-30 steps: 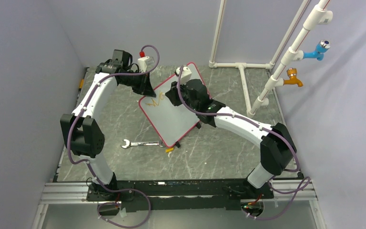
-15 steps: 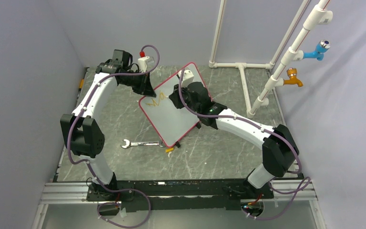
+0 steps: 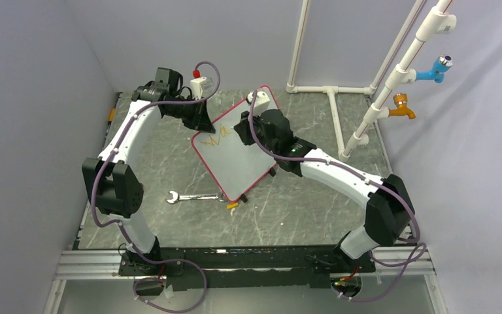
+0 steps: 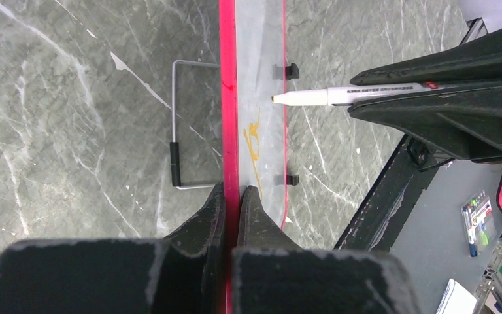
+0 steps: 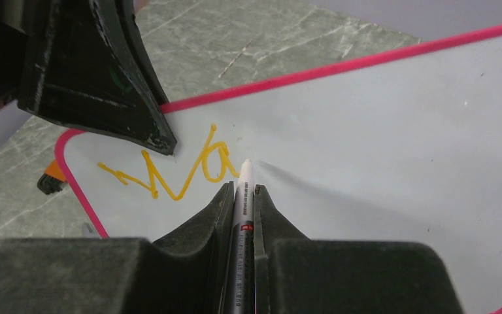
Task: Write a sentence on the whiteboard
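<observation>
Now left hand [image 4: 232, 191] clamps whiteboard [image 3: 236, 163] rim; right hand [image 5: 240, 187] pinches marker [image 5: 244, 173] pointed at its face.

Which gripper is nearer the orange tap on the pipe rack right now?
Right. The right gripper, holding the marker over the whiteboard, sits toward the orange tap; the left gripper clamps the whiteboard rim farther left.

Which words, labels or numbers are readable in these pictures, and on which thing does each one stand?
"Ma", loosely written: orange handwriting on the whiteboard.
Dark print along the marker: too small to read.
</observation>
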Tool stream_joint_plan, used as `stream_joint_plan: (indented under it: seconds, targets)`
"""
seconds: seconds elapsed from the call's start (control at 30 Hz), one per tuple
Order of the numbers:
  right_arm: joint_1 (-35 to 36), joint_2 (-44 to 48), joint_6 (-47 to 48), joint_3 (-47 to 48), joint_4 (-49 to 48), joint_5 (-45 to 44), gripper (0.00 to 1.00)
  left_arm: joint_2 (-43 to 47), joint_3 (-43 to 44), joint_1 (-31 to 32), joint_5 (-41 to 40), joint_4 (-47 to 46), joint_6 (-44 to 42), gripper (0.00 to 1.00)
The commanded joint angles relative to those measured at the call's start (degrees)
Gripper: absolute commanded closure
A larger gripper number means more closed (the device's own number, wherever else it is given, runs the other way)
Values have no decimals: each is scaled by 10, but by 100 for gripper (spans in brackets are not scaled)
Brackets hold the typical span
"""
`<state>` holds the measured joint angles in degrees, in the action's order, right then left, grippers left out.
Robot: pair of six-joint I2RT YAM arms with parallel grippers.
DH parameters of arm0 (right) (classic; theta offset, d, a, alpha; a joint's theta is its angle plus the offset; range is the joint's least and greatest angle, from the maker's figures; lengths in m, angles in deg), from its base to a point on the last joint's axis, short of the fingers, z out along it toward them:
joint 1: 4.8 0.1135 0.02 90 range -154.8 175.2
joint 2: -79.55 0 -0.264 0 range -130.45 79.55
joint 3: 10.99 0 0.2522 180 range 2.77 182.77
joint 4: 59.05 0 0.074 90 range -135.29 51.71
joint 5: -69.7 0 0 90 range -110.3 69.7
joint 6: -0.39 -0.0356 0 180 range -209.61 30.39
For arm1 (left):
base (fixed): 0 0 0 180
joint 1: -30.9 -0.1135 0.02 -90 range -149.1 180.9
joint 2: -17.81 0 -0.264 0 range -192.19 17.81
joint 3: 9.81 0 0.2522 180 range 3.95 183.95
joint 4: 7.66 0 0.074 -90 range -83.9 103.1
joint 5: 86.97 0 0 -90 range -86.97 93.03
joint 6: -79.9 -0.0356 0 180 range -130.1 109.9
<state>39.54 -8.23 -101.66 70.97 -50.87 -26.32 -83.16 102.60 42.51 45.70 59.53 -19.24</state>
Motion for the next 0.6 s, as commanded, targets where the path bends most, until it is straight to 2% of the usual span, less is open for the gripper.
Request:
stream_joint_plan:
  seconds: [0.0, 0.33, 0.57]
  targets:
    - [-3, -6, 12, 45, -18, -8, 100, 4, -12, 14, -67, 2, -58, 100]
    - [-5, -36, 11, 79, -20, 0, 100, 6, -13, 17, -67, 1, -57, 100]
    - [-6, -44, 4, 56, -17, 0, 100, 6, -13, 17, -67, 1, -58, 100]
